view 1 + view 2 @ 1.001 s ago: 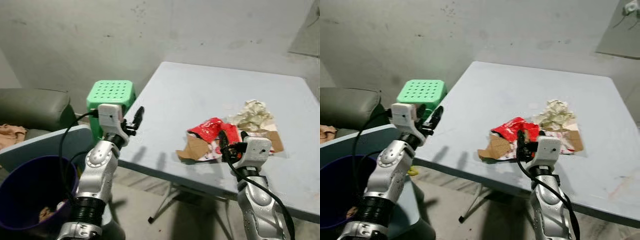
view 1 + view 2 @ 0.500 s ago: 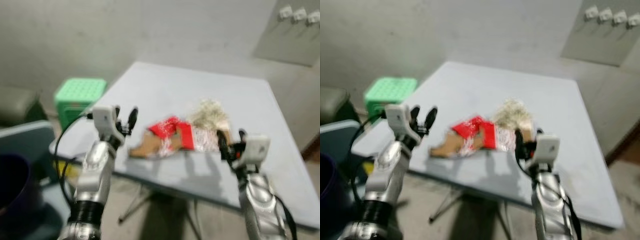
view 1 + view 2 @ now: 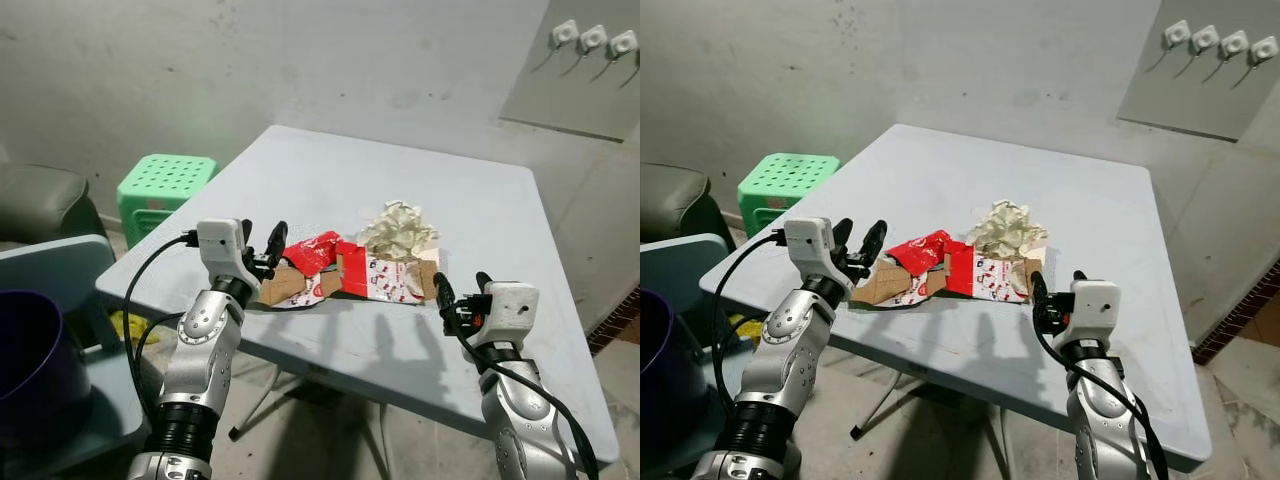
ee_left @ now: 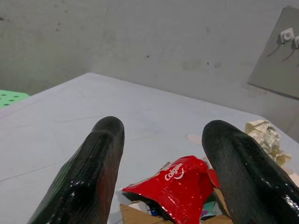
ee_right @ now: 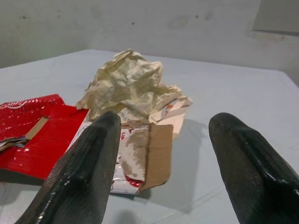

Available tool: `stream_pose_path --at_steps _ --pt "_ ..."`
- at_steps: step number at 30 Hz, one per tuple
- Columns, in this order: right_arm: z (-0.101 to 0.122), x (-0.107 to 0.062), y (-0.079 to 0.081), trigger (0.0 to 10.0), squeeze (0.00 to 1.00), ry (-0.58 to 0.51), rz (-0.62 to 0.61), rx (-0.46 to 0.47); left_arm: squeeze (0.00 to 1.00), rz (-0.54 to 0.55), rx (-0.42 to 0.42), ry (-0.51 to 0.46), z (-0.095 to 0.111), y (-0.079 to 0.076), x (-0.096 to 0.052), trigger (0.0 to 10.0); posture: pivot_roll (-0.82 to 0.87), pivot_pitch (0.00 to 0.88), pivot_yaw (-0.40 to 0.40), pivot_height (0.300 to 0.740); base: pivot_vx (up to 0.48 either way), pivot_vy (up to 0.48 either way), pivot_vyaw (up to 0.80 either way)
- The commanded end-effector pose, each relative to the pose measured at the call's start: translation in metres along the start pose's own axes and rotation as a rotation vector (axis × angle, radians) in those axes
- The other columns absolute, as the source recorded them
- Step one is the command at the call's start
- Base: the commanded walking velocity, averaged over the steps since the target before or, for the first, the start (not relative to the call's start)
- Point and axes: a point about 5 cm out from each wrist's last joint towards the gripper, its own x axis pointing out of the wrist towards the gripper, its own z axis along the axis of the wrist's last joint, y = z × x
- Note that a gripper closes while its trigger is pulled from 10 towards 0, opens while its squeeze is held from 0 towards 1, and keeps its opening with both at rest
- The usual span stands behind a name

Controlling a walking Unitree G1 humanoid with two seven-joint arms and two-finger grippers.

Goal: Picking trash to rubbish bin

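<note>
A pile of trash lies in the middle of the pale blue table [image 3: 480, 200]: a red Colgate wrapper [image 3: 312, 250], flattened red-and-brown cardboard [image 3: 380, 278] and a crumpled ball of paper [image 3: 398, 228]. My left gripper [image 3: 261, 243] is open just left of the pile, and the red wrapper [image 4: 180, 184] sits between its fingers [image 4: 88, 179] a little ahead. My right gripper [image 3: 458, 293] is open to the right of the pile, facing the crumpled paper [image 5: 128, 81] and the cardboard [image 5: 147, 151]. A dark purple bin [image 3: 30, 365] stands at the lower left.
A green plastic stool [image 3: 163, 185] stands left of the table against the grey wall. A grey chair seat [image 3: 50, 275] and a dark cushion [image 3: 40, 200] lie at the left, by the bin. Wall hooks [image 3: 590, 40] hang at the upper right.
The camera has swung right and nearer, so the table now fills the middle. My left gripper has come from beside the stool to the pile's left edge. The right gripper still faces the pile.
</note>
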Motion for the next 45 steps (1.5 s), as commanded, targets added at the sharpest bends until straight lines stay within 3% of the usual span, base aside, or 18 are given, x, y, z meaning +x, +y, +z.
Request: stream_pose_path --at_steps 1,11,16,26,35,38,45 --pt "0.007 0.001 0.000 10.0 0.00 -0.017 0.013 -0.001 0.00 -0.011 0.005 0.004 0.001 -0.003 0.001 10.0 -0.07 0.000 -0.056 0.740 0.000 0.000 0.00" --pt "0.009 0.011 -0.004 10.0 0.00 0.015 0.037 0.018 0.00 -0.166 0.081 0.069 -0.007 -0.019 -0.002 10.0 -0.06 0.000 -0.050 0.740 0.000 0.000 0.00" --pt "0.011 0.020 -0.007 10.0 0.00 0.034 0.045 0.033 0.00 -0.293 0.143 0.088 -0.011 -0.037 -0.004 10.0 -0.05 0.000 -0.050 0.740 0.000 0.000 0.00" --pt "0.018 0.048 -0.019 10.0 0.00 0.073 0.018 0.067 0.00 -0.432 0.134 0.061 -0.001 -0.063 0.005 10.0 -0.06 0.000 -0.039 0.740 0.000 0.000 0.00" --pt "0.018 0.063 -0.031 10.0 0.00 0.109 0.032 0.107 0.00 -0.470 0.135 0.045 0.007 -0.068 0.007 10.0 -0.06 0.000 -0.031 0.740 0.000 0.000 0.00" --pt "0.014 0.063 -0.031 10.0 0.00 0.140 0.071 0.151 0.00 -0.491 0.135 0.052 0.008 -0.069 0.004 10.0 -0.06 0.000 -0.032 0.740 0.000 0.000 0.00" --pt "0.009 0.064 -0.036 10.0 0.00 0.170 0.100 0.156 0.00 -0.529 0.136 0.102 -0.003 -0.072 -0.009 10.0 -0.06 0.000 -0.026 0.740 0.000 0.000 0.00"
